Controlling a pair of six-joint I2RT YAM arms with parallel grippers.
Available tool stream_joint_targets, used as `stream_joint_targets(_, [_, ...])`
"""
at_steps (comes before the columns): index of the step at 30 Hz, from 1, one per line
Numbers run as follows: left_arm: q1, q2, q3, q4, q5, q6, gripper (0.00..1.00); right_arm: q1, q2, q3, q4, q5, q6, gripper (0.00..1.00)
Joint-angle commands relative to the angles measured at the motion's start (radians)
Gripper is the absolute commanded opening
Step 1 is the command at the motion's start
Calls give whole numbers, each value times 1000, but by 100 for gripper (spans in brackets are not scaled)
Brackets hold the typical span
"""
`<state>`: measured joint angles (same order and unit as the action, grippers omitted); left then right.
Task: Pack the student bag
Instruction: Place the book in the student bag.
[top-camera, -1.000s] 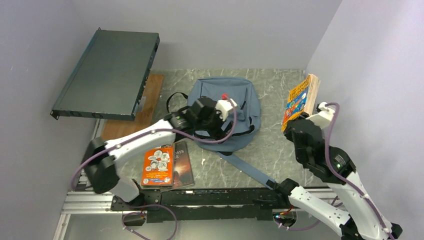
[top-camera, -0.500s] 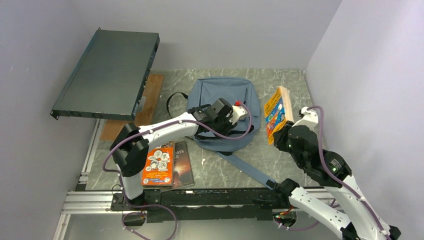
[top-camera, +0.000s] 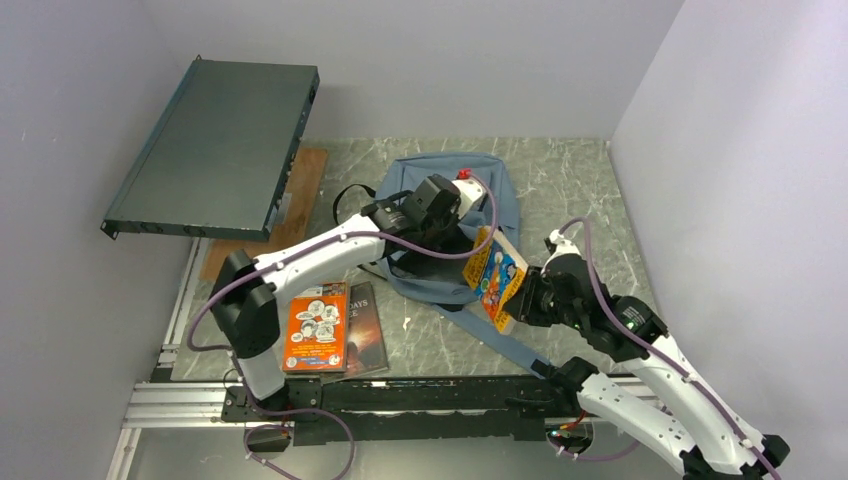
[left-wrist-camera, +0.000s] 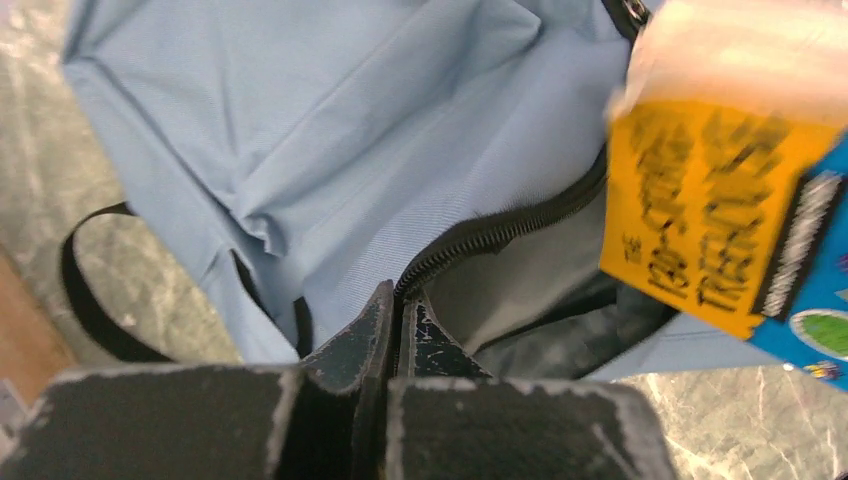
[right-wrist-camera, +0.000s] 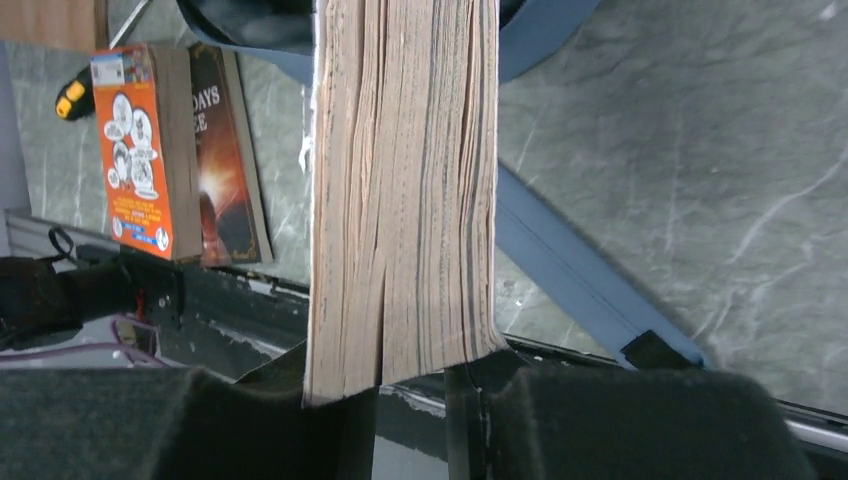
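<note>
The student bag (top-camera: 445, 170) lies flat at mid table, blue-grey, its zipped mouth facing the near edge. My left gripper (top-camera: 425, 250) is shut on the bag's fabric edge right by the dark zipper (left-wrist-camera: 500, 232), and its closed fingertips (left-wrist-camera: 400, 295) hold the mouth open so the grey lining shows. A thick paperback with a yellow and blue cover (top-camera: 495, 275) is gripped by my right gripper (top-camera: 525, 295), tilted at the bag's right lower corner. In the right wrist view the book's page edge (right-wrist-camera: 400, 180) stands clamped in that gripper (right-wrist-camera: 385, 375). The yellow cover (left-wrist-camera: 720, 230) hangs blurred over the mouth.
An orange book (top-camera: 315, 330) lies on a dark book (top-camera: 365, 325) at the near left. A flat dark metal case (top-camera: 215, 145) leans at the rear left above a wooden board (top-camera: 300, 190). The bag's blue strap (top-camera: 505, 340) trails to the near edge. Walls close both sides.
My left gripper shut on the bag's zipper edge. The right arm carried the book from the right wall down and left to the bag's mouth.
</note>
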<state>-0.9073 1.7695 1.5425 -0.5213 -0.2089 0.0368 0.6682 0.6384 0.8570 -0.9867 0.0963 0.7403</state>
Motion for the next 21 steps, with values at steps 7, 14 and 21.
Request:
stream_joint_targets(7, [-15, -220, 64, 11, -53, -164, 0, -157, 180, -100, 357, -44, -117, 0])
stream_joint_targets(14, [23, -107, 224, -12, 50, -144, 0, -388, 380, -10, 461, -78, -290, 0])
stream_joint_targets(21, [108, -26, 313, 12, 157, -127, 0, -386, 300, 63, 306, -319, -221, 0])
